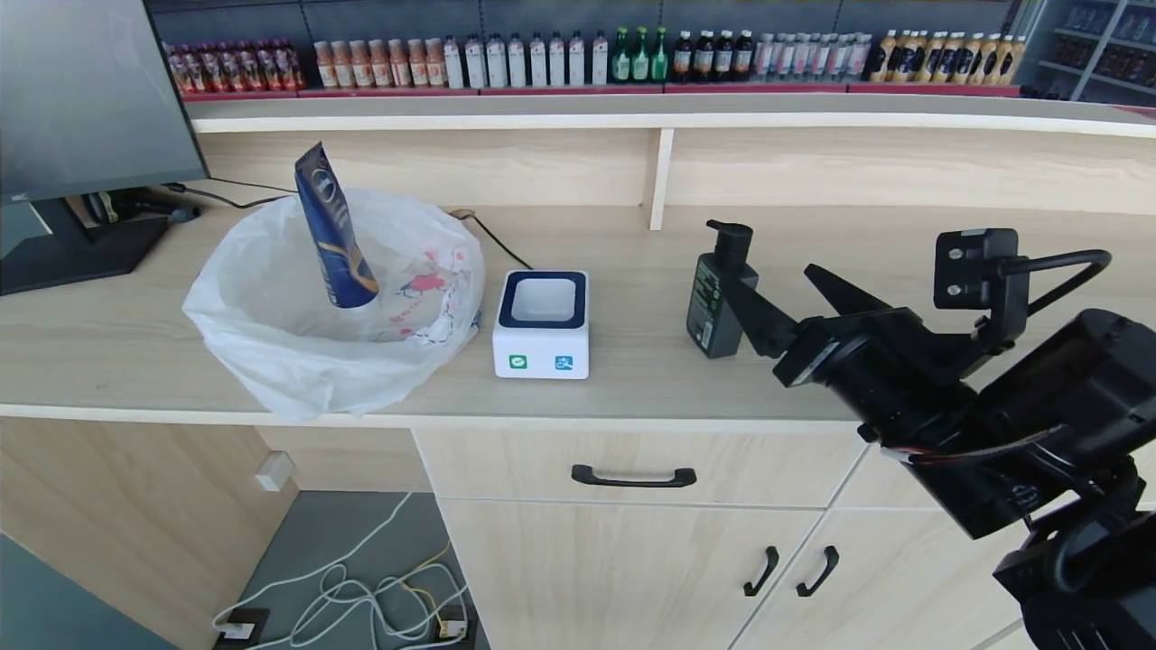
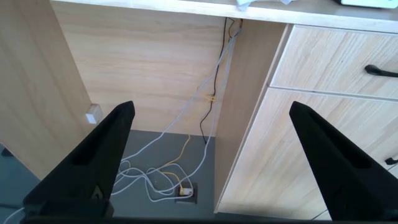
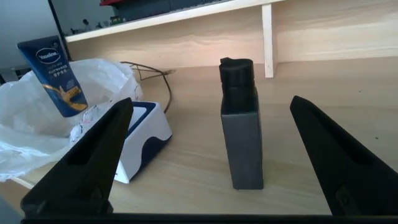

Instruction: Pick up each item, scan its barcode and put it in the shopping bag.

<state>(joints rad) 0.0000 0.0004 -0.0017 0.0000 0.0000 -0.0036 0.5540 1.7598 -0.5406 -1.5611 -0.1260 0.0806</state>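
Head view: right gripper, jaws spread wide, faces the dark pump bottle upright on the counter; rigid, likely slick and weighty, best gripped across its flat midbody, below the pump.

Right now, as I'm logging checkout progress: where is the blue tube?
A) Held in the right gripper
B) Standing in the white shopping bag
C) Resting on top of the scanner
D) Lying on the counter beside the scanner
B: the blue tube stands tilted inside the white shopping bag, apart from the scanner, while the right gripper is open by the dark pump bottle.
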